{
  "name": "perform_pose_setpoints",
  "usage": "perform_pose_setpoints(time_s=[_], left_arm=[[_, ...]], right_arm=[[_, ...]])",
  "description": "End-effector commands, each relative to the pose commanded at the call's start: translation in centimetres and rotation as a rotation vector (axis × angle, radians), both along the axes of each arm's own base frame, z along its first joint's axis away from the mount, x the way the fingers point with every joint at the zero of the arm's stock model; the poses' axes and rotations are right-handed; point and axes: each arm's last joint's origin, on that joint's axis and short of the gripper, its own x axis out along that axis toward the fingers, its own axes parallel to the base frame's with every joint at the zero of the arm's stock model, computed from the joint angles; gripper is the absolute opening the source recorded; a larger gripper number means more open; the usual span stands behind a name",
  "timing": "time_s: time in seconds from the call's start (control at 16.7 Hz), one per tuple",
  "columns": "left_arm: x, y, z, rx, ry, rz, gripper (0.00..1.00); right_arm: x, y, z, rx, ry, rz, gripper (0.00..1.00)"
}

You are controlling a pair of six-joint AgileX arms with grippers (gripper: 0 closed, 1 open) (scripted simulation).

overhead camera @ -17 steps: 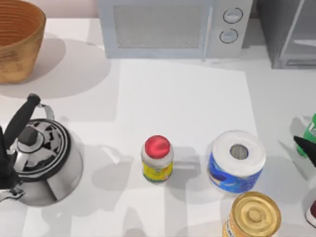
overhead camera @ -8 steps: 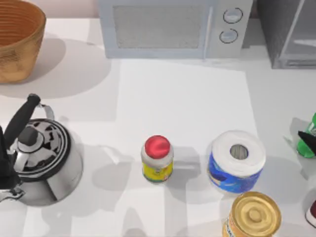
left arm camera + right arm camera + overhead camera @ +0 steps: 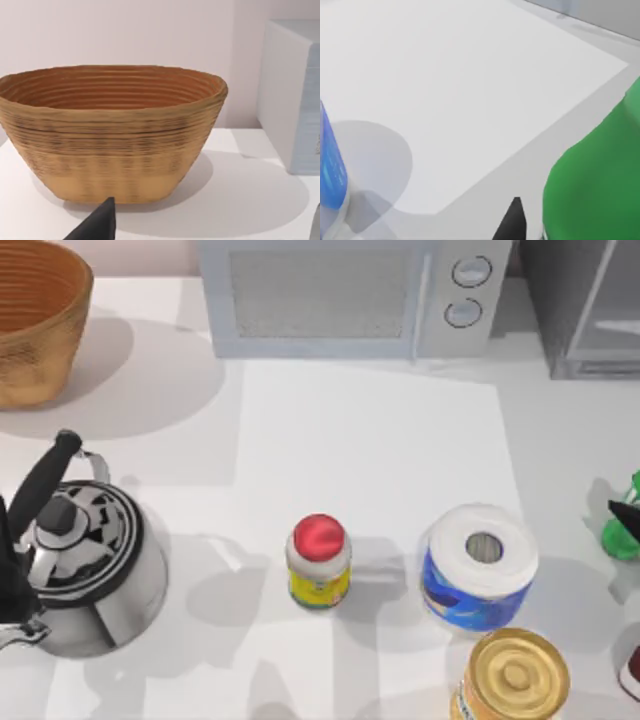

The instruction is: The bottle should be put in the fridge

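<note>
White table [image 3: 380, 440] — pale pinkish wall [image 3: 125, 30]

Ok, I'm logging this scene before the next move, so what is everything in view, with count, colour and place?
bottle: one, bright green, table's right edge, by the right gripper.
fridge: one, dark grey, back right corner.
microwave: one, pale grey, two round knobs, back centre.
basket: one, woven tan, back left.
kettle: one, steel with black handle, front left.
jar: one, red cap, yellow label, front centre.
paper roll: one, white in blue wrap, right of the jar.
can: one, gold lid, front right.
table: one, white.
left gripper: dark fingertip facing the basket.
right gripper: dark, at the bottle.
</note>
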Motion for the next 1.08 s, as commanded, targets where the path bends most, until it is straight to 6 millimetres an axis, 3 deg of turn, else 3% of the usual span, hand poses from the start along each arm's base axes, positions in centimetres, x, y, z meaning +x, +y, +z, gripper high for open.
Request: perform_pose_setpoints(time_s=[0.54, 0.84, 1.08], left_arm=[[0.0, 0.0, 0.0, 0.000, 0.000, 0.000, 1.00], [0.0, 0.0, 0.0, 0.000, 0.000, 0.000, 1.00], [0.0, 0.0, 0.0, 0.000, 0.000, 0.000, 1.00]], right_arm=[[0.2, -0.3, 0.3, -0.003, -0.013, 0.002, 0.01], [1.9, -3.9, 3.0, -0.068, -0.142, 0.045, 0.01], [1.9, -7.2, 4.4, -0.105, -0.161, 0.066, 0.01]])
